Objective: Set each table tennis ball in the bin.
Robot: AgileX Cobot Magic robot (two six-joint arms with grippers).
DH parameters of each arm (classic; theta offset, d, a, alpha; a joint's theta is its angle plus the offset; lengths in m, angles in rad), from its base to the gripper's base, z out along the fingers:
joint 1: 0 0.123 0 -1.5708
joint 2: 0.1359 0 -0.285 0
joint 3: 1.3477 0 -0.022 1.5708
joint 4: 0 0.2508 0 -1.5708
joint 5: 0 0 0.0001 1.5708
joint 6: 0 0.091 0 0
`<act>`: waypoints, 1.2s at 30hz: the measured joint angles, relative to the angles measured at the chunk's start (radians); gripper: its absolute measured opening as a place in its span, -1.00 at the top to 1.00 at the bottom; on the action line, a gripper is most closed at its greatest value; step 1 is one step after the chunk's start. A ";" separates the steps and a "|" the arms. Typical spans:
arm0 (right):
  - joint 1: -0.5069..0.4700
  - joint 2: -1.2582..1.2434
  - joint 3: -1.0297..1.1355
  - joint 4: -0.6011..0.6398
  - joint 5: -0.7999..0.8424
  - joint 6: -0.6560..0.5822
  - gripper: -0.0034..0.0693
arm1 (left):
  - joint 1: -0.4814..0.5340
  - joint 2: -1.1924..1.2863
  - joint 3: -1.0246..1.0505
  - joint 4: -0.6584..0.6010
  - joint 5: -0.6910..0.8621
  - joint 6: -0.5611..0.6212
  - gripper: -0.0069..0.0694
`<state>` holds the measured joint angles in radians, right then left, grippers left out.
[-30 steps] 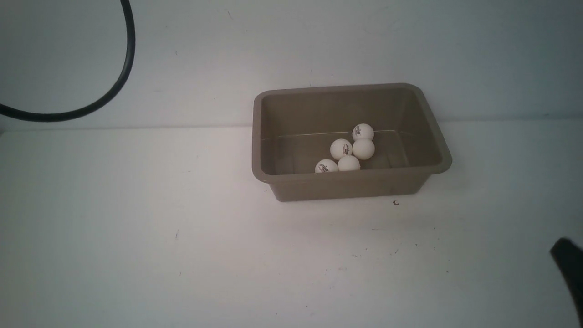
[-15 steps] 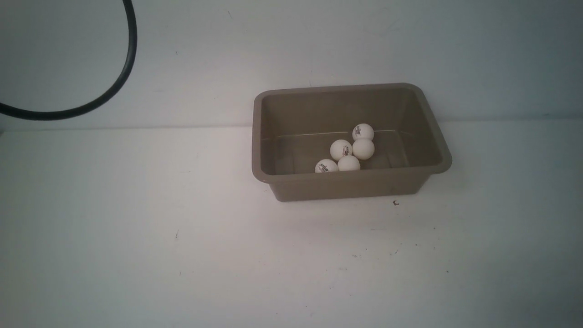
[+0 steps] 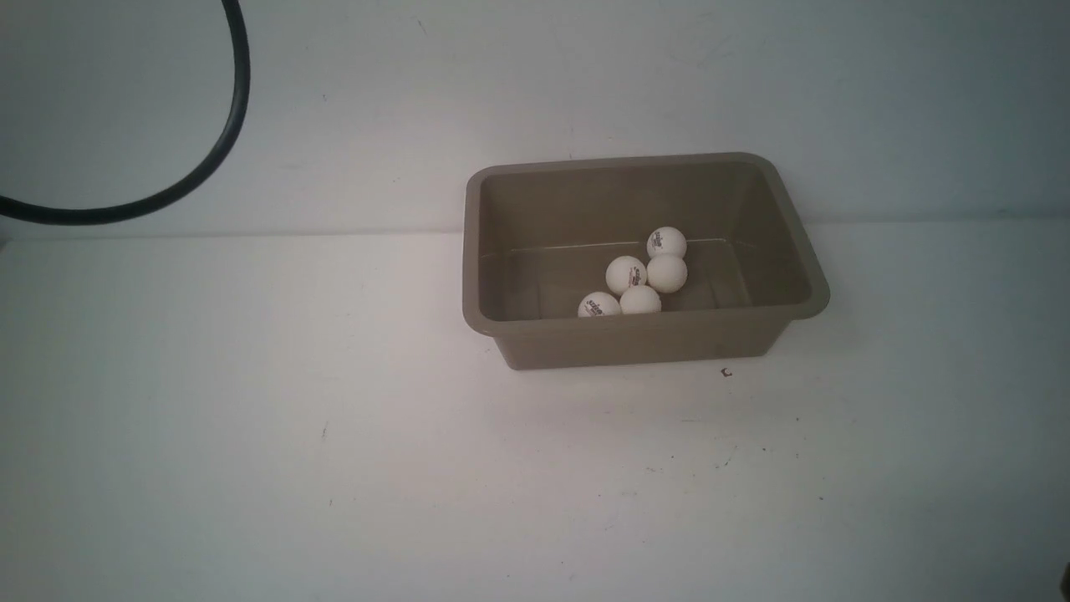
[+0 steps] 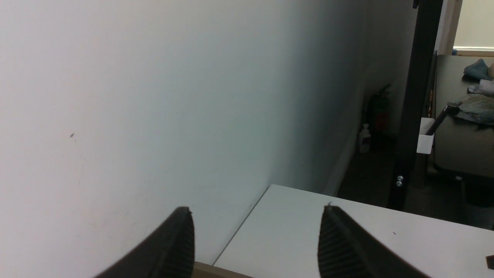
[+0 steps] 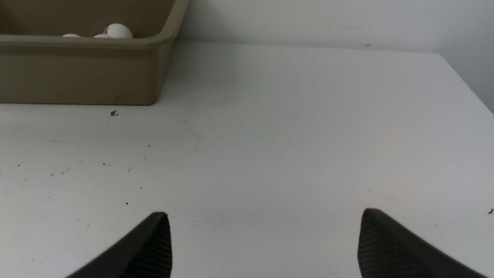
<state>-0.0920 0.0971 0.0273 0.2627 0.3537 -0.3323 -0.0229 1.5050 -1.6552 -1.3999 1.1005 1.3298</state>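
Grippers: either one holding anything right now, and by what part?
Nothing held. Left gripper and right gripper both stand open with nothing between the fingers. All five balls lie in the bin.

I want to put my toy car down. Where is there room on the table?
The white table is bare left of the bin and in front of it. Inside the bin it is crowded: five table tennis balls bunch together near its front wall.
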 joint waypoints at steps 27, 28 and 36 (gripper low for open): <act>0.000 0.000 0.000 -0.001 0.000 0.000 -0.72 | -0.125 0.003 0.040 0.118 -0.408 -0.128 -0.21; 0.000 0.000 0.000 -0.001 0.000 0.000 -0.72 | -0.122 0.005 0.065 0.214 -0.397 -0.215 -0.21; 0.000 0.000 0.000 -0.001 0.000 0.000 -0.72 | -0.120 0.052 0.209 0.572 -0.261 -0.420 -0.21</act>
<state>-0.0920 0.0971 0.0273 0.2620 0.3537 -0.3323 -0.1425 1.5568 -1.4458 -0.8281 0.8392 0.9102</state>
